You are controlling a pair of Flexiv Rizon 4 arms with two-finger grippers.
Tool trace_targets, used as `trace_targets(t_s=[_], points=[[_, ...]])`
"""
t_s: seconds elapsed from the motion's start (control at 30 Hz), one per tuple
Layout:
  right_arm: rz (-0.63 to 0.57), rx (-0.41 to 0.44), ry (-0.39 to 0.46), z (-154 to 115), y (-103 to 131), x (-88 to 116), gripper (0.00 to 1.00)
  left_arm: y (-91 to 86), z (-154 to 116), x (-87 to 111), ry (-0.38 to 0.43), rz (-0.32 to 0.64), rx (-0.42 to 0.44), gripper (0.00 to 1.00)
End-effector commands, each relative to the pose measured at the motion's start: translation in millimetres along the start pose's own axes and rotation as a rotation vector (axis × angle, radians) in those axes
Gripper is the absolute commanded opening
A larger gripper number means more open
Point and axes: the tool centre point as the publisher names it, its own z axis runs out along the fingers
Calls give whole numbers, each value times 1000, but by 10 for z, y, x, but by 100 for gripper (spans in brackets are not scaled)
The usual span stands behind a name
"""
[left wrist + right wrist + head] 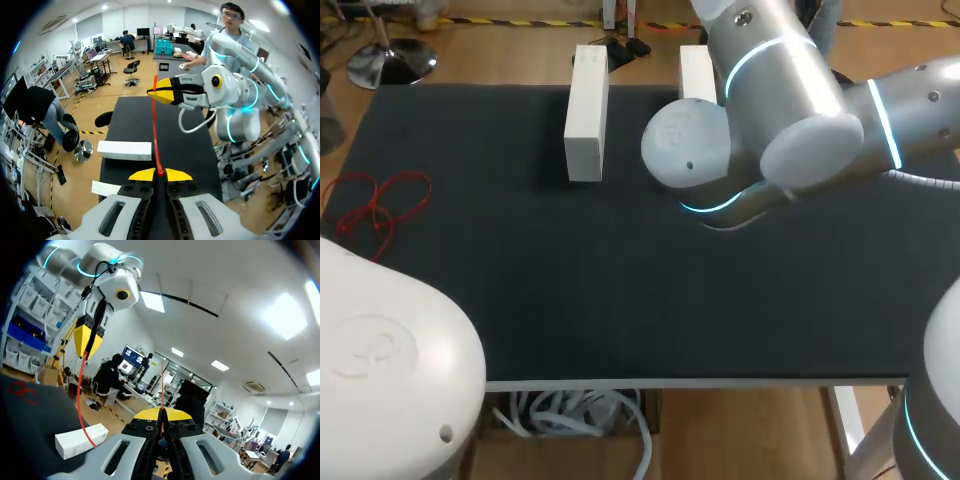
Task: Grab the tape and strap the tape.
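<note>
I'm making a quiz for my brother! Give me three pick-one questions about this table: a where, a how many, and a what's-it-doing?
1. Where do the loose red loops lie?
A) by the table's left edge
B) between the boxes
C) on a box

2. How many white boxes are on the table?
A) one
B) two
C) four

3. What is the red tape doing?
A) lying flat on the table
B) stretched between the left jaws and right jaws
C) hanging from one arm

Answers: A, head view shows them there; B, a second stands beside the first; B, both jaws are shut on it.
</note>
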Motion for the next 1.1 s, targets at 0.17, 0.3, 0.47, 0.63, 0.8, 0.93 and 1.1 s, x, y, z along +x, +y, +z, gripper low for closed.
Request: trace_targets(t_s=[0.17,0.3,0.47,0.63,0.8,0.93,1.1], points=[[-48,34,19,-47,135,62,0,-7,-8,0,2,-1,-5,0],[-16,57,7,-74,169,82,0,-7,-8,0,2,-1,-5,0],[38,66,-18,-95,201,78,0,-7,-8,0,2,-1,-5,0],[38,66,-18,-95,201,78,0,-7,-8,0,2,-1,-5,0],[38,66,-18,-95,201,78,0,-7,-8,0,2,-1,-5,0],[38,66,-18,-95,201,78,0,-7,-8,0,2,-1,-5,0],[38,66,-18,-95,201,78,0,-7,-8,0,2,-1,-5,0]])
